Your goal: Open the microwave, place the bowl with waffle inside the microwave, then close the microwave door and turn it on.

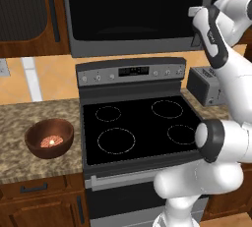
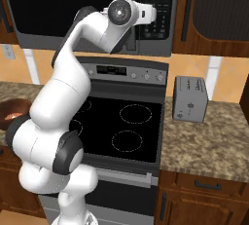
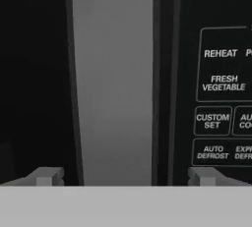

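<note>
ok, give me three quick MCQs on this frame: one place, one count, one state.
1. Where is the bowl?
A. on the stove
B. on the counter left of the stove
C. inside the microwave

2. How many burner rings show on the stove?
A. two
B. four
C. six

3. What state is the microwave door in?
A. shut
B. wide open
C. removed

Answers:
1. B, it sits on the granite counter with the waffle inside.
2. B, four rings mark the black top.
3. A, it lies flush, with the open fingers straddling its handle.
</note>
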Robot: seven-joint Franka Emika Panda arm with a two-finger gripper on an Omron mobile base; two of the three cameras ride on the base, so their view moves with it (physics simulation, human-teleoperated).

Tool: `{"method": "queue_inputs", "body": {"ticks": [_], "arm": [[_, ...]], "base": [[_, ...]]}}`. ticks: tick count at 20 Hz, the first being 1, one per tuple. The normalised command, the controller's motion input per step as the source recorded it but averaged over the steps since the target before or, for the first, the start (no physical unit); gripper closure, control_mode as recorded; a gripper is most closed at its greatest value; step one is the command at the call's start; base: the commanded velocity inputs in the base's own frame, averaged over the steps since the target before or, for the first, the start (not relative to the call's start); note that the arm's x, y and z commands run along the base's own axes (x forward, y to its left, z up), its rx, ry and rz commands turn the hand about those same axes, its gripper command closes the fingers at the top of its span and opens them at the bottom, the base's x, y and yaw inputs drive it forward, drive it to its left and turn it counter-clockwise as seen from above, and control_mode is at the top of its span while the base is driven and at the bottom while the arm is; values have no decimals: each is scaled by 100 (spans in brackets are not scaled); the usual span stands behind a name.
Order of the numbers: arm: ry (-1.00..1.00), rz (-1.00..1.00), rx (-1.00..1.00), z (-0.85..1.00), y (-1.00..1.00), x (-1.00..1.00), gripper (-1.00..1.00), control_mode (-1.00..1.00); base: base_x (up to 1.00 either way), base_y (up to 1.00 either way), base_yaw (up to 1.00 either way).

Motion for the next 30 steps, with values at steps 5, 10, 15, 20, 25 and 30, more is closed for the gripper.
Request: {"method": "queue_inputs", "body": {"ticks": [5,10,15,20,25,30], "arm": [[0,0,0,0,0,17,-100,-100],[0,0,0,0,0,0,-100,-100],[0,0,0,0,0,0,100,-100],[0,0,0,0,0,0,100,-100],[0,0,0,0,0,0,100,-100],[0,-3,0,0,0,-45,100,-100]], "base": [[0,0,0],[0,0,0],[0,0,0],[0,0,0],[0,0,0],[0,0,0]]}}
